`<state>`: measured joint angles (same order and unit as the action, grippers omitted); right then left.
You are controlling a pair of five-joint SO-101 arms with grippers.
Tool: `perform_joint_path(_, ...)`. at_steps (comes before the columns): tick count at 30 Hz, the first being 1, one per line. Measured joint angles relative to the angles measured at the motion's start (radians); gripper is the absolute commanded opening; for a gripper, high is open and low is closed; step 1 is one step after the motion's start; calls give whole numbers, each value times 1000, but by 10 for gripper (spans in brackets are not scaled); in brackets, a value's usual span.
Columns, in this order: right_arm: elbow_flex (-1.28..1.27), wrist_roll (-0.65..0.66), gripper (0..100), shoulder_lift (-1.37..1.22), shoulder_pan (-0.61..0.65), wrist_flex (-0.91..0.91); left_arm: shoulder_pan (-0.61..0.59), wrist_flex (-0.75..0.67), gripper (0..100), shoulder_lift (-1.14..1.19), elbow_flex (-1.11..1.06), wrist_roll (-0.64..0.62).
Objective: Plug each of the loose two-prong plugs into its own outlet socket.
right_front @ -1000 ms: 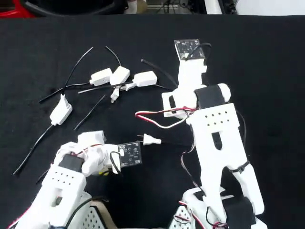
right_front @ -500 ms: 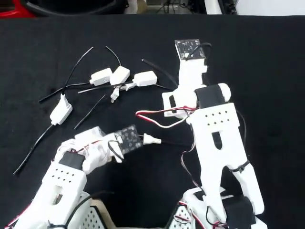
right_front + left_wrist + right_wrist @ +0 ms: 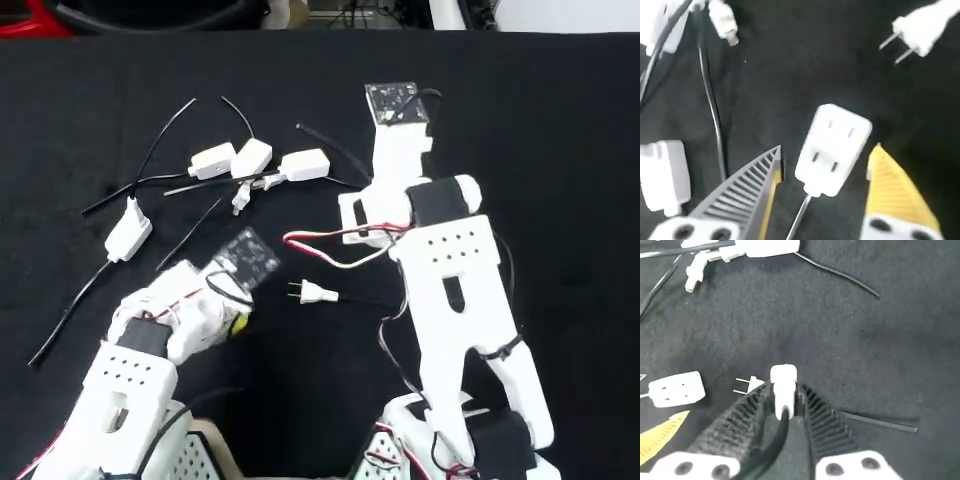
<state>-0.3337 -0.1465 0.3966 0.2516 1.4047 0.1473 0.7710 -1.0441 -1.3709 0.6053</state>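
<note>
One plug (image 3: pixel 318 293) is seen lying on the black cloth (image 3: pixel 570 150) between the two arms, its prongs turned toward the left gripper (image 3: pixel 827 148), which is spread wide around a socket (image 3: pixel 835 135). A white corded piece (image 3: pixel 783 380) is clamped in the right gripper (image 3: pixel 784 389). A cluster of sockets (image 3: pixel 252 157) is laid farther back. A red object (image 3: pixel 20 18) is glimpsed beyond the table edge. Since a second ago the left arm (image 3: pixel 150 340) has been swung from beside the plug toward the cluster; the plug is unmoved

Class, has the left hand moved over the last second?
Yes: the left hand swung leftward and away from the unmoved loose plug.
</note>
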Motion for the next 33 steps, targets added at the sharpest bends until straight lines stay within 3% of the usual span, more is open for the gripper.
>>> perform_joint_path(4,-3,0,11,0,26,0,-48,106,290,-3,83,-95)
perform_joint_path(9,-75,0,11,0,152,-38,-226,272,285,-3,210,-178)
perform_joint_path(15,-322,-75,11,0,413,-334,-486,301,285,-3,201,-195)
perform_joint_path(19,-430,-124,11,-26,494,-532,-597,261,285,-5,118,-221)
perform_joint_path(27,-374,-173,11,-219,503,-626,-635,215,285,-6,46,-232)
perform_joint_path(33,-333,-222,11,-239,508,-559,-635,160,285,-6,6,-212)
